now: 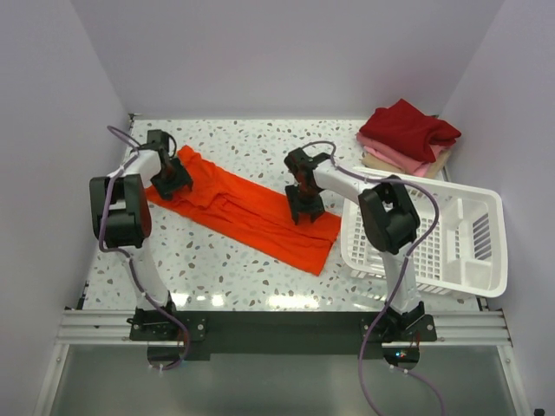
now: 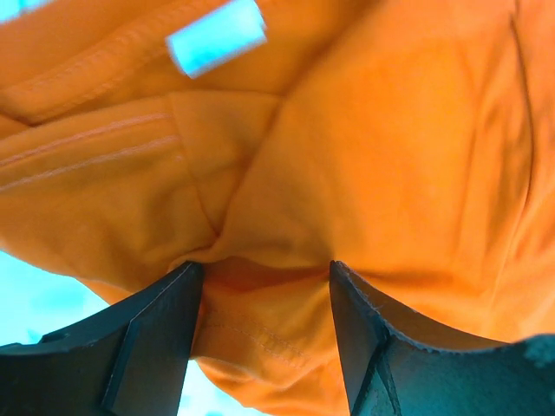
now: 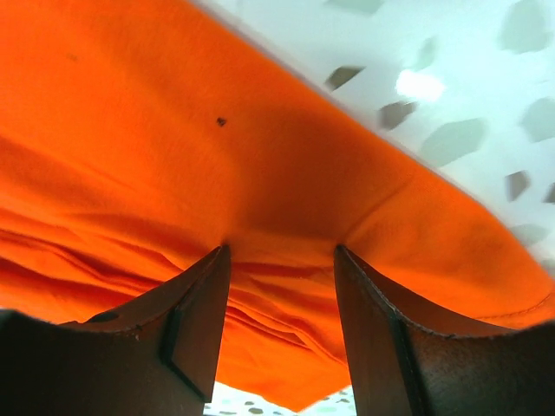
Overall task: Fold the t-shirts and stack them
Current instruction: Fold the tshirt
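Speckled white terrazzo covers the bench [image 1: 243,143], which is closed in by pale lilac walls [image 1: 277,52]. On it we see the orange-red t-shirt [image 1: 247,212] laid out flat as a long slanted strip, with both pairs of fingers set down on it, one toward each end. The left fingers [image 1: 171,184] press into the end with the collar. From the left wrist view we see them parted, not clamped, with a puckered ridge of cloth and a stitched seam lying between the two tips, and a small pale label [image 2: 215,36] on the fabric just beyond them. The right fingers [image 1: 304,208] stand near the other end, close to the shirt's far edge. They too are spread apart and released, tips sunk into rumpled folds, with bare bench showing just past the cloth edge ahead of them. We see the shirt's last corner reaching a little nearer than the right fingers and to their right. Well beyond the right fingers and to their right sits a stack of folded shirts in the far corner: the dark red t-shirt [image 1: 408,128] on top, the pink t-shirt [image 1: 395,156] under it, and the beige t-shirt [image 1: 440,162] at the bottom. Just to the right of the right fingers we see the white lattice basket [image 1: 434,185], tilted, its near left corner close beside the orange-red cloth.
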### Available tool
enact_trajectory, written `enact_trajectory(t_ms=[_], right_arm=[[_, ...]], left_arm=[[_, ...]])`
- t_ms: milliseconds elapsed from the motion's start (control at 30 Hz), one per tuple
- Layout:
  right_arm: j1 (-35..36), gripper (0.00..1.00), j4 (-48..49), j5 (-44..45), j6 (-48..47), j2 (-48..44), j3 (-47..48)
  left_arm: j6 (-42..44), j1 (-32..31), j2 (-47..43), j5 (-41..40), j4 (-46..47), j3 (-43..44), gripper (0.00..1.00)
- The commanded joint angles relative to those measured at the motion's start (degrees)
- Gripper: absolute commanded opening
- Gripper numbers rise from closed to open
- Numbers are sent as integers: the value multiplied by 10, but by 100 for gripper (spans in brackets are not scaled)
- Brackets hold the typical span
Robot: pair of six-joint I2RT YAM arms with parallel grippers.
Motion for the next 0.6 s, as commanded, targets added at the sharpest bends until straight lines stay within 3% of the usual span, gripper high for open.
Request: enact_trajectory(t_ms=[0, 400, 567], right_arm=[[23, 55, -34, -38, 13, 11, 0], [85, 55, -86, -54, 43, 23, 52], [85, 56, -131, -29, 31, 25, 117]], left_arm=[[37, 6, 70, -66, 15, 85, 65], [64, 7, 270, -105, -30, 369, 65], [52, 6, 286, -82, -15, 433, 64]])
